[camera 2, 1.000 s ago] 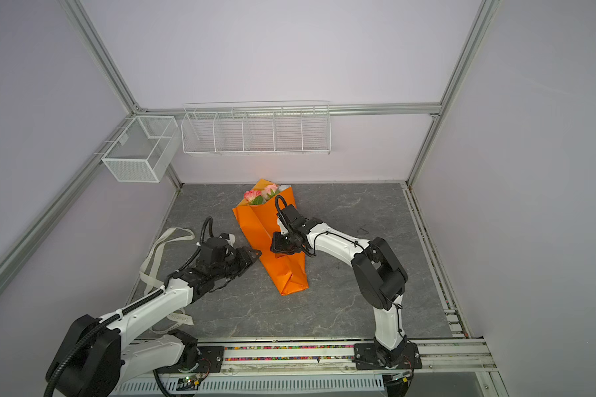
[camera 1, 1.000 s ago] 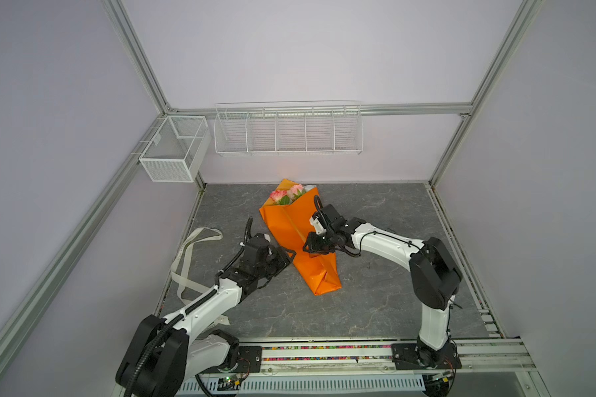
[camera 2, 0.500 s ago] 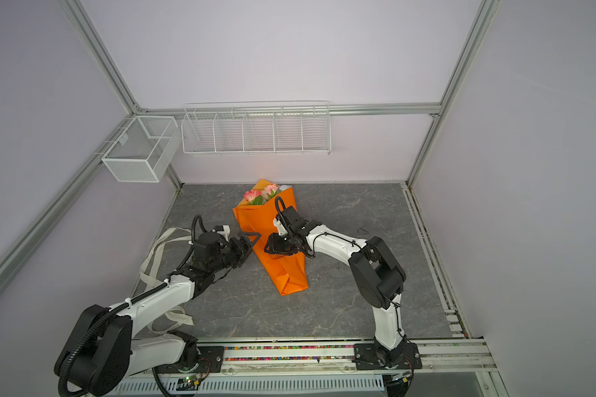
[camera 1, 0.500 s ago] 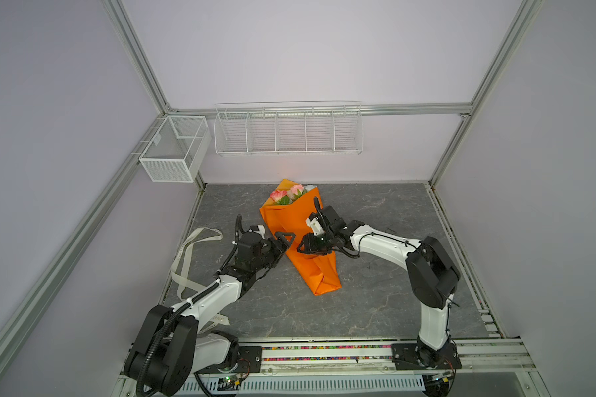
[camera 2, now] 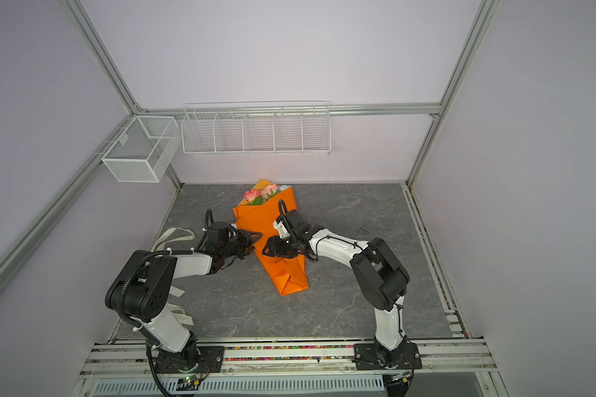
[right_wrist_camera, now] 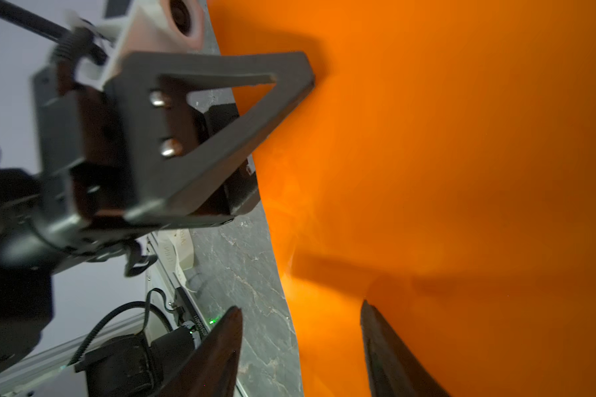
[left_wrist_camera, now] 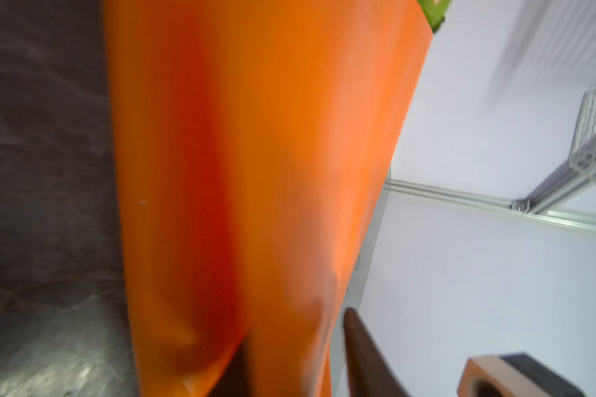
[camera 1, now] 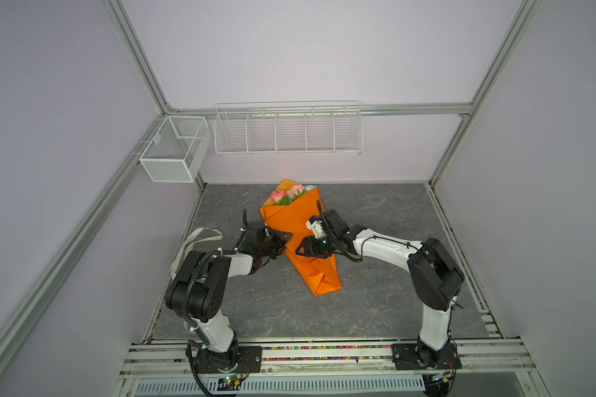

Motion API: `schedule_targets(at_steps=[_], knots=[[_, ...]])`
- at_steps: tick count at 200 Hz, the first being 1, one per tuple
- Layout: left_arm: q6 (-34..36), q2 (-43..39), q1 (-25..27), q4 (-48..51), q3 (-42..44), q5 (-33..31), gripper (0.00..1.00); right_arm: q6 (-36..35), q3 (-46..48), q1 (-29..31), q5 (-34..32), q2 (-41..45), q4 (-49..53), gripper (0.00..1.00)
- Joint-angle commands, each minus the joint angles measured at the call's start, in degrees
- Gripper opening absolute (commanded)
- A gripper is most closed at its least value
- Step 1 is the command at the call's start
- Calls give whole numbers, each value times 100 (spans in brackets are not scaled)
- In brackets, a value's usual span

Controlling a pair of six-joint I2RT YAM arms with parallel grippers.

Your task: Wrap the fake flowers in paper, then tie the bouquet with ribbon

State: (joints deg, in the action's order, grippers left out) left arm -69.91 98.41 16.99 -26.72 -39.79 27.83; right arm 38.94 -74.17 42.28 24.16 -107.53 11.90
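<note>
The bouquet (camera 1: pixel 300 220) (camera 2: pixel 265 220) is a long orange paper cone lying on the grey floor. The fake flowers (camera 1: pixel 286 195) (camera 2: pixel 260 194), pink and cream roses, stick out of its far end. My left gripper (camera 1: pixel 284 240) (camera 2: pixel 255 239) is at the cone's left edge. In the left wrist view a fold of the orange paper (left_wrist_camera: pixel 255 137) fills the narrow gap of the left gripper (left_wrist_camera: pixel 296 361). My right gripper (camera 1: pixel 300 249) (camera 2: pixel 267 248) hangs open over the cone's middle. In its wrist view the right gripper (right_wrist_camera: pixel 298 330) straddles the paper's edge (right_wrist_camera: pixel 461 172).
A cream ribbon (camera 1: pixel 200 237) (camera 2: pixel 172 237) lies loose on the floor left of the left arm. A white wire rack (camera 1: pixel 288 134) hangs on the back wall and a mesh box (camera 1: pixel 172 154) on the left frame. The arms' rail (camera 1: pixel 324 350) runs along the front.
The left arm moved a little along the cone's left edge, its jaws closing on the paper. The right gripper opened wider and slid slightly toward the cone's left edge.
</note>
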Motion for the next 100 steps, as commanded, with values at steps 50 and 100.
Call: schedule_targets(at_steps=[50,100], knots=[[1344,320,-330,1283,-1108,316,7,506,2185,-782,757,1757,-950,41],[1440,675,-419,1089,-1159,539,6,808,2775,-648,1331,1236,-1743,27]])
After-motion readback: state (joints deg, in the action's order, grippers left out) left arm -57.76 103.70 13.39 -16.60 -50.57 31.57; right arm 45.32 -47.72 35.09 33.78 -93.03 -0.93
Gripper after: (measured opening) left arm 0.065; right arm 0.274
